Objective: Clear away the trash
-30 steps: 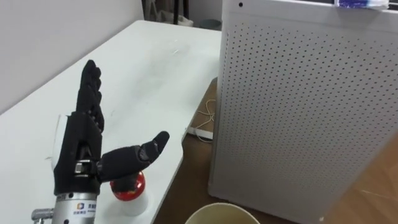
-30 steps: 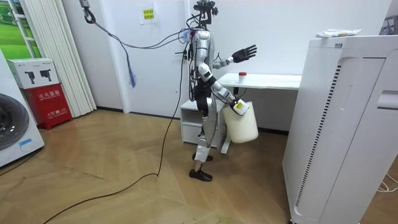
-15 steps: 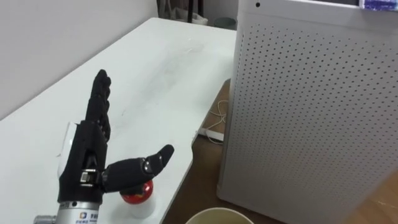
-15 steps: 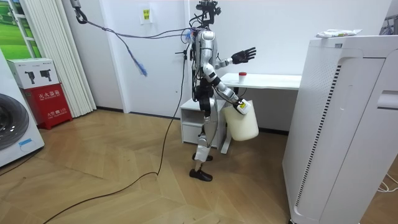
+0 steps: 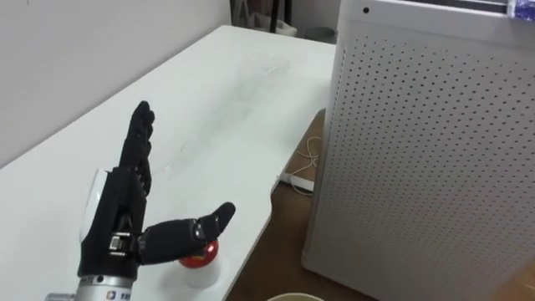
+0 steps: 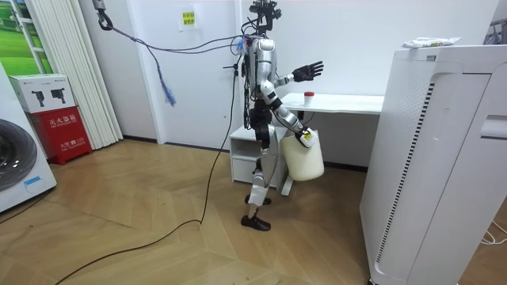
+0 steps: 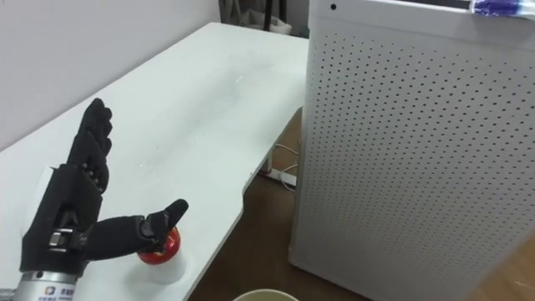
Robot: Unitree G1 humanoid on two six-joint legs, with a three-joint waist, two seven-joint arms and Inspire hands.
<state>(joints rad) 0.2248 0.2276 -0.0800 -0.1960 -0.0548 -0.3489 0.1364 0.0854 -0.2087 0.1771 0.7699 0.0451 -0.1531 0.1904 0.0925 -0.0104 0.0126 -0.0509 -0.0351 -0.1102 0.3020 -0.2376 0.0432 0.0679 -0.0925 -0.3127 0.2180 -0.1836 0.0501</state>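
Note:
A small white thing with a red rounded top stands on the white table close to its near edge; in the room view the red top is a small dot. My left hand is held open just above the table, fingers pointing forward and slightly up and thumb stretched over the red top. In the room view the left hand is raised over the table's end. My right hand hangs low beside the table with a cream bin held off the floor. The bin's rim shows at the bottom edge.
A tall white perforated cabinet stands right of the table, with a narrow strip of wooden floor between them. A white cable and power strip lie there. A blue-and-white packet lies on the cabinet's top. I stand at the table's end.
The eye view has shifted, so table and cabinet sit further right. My left hand stays open, its thumb now lower over the red top. The bin has swung slightly.

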